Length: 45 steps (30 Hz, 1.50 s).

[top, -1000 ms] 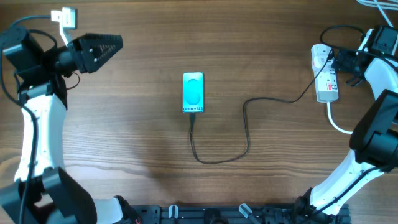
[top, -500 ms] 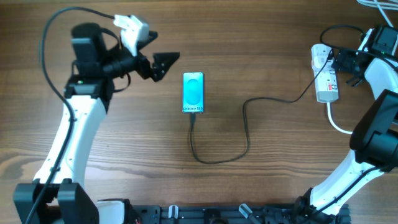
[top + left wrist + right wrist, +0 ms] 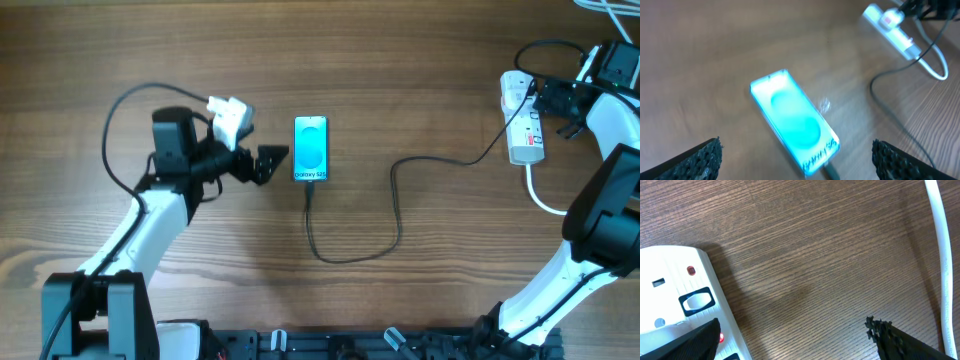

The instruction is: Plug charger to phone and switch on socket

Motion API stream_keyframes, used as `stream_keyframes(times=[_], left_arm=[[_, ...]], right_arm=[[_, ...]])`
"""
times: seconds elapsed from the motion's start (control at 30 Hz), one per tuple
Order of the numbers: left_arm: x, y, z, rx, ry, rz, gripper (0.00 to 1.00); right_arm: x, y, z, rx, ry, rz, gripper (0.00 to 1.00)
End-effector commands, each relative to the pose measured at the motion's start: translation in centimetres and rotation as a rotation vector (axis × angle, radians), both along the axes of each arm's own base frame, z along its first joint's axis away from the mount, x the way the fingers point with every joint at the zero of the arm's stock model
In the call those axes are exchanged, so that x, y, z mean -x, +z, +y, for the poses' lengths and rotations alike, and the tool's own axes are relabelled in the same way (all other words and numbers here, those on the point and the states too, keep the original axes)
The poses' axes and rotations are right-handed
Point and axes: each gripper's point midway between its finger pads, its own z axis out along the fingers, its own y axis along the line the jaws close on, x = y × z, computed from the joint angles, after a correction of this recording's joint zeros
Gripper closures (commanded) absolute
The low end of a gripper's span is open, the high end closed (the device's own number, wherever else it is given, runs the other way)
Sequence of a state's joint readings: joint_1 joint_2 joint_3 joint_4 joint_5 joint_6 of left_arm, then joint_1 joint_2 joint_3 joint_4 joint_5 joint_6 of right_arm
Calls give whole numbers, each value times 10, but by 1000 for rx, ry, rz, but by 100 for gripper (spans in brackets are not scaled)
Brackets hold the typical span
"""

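Note:
The phone point(image 3: 311, 149) lies flat mid-table with its cyan screen lit; it also fills the middle of the left wrist view point(image 3: 792, 120). The thin black charger cable point(image 3: 396, 200) runs from the phone's near end in a loop to the white socket strip point(image 3: 524, 125) at the far right. Its connector point(image 3: 828, 172) sits at the phone's text end. My left gripper point(image 3: 270, 163) is open and empty, just left of the phone. My right gripper point(image 3: 553, 105) is open at the socket point(image 3: 675, 305), one finger over the strip near a red light point(image 3: 721, 338).
The socket's thick white lead point(image 3: 940, 255) curves down the table's right side point(image 3: 540, 195). A rocker switch point(image 3: 696, 300) and a small red mark point(image 3: 691, 270) show on the strip. The socket also appears far off in the left wrist view point(image 3: 892, 30).
My left arm has swung from the far left corner in toward the phone and is still moving just left of it. The right arm, phone and cable have not moved.

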<state>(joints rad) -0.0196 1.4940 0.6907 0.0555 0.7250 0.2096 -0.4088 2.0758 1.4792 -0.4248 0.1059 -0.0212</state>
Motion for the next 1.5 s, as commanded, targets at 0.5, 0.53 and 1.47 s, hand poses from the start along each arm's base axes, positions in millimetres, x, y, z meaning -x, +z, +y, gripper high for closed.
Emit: stream_keyframes(times=[0.5,0.53,1.47], left_arm=[[89,-76,38,-68,282,52,0],[94,-77,38,-67,282,49,0],[118,-36,75,-129,493,-180,0]], right_arm=[[2,-10,1,-1,3,23,0],[2,-10,1,-1,4,23,0],[2,-10,1,-1,3,23,0]])
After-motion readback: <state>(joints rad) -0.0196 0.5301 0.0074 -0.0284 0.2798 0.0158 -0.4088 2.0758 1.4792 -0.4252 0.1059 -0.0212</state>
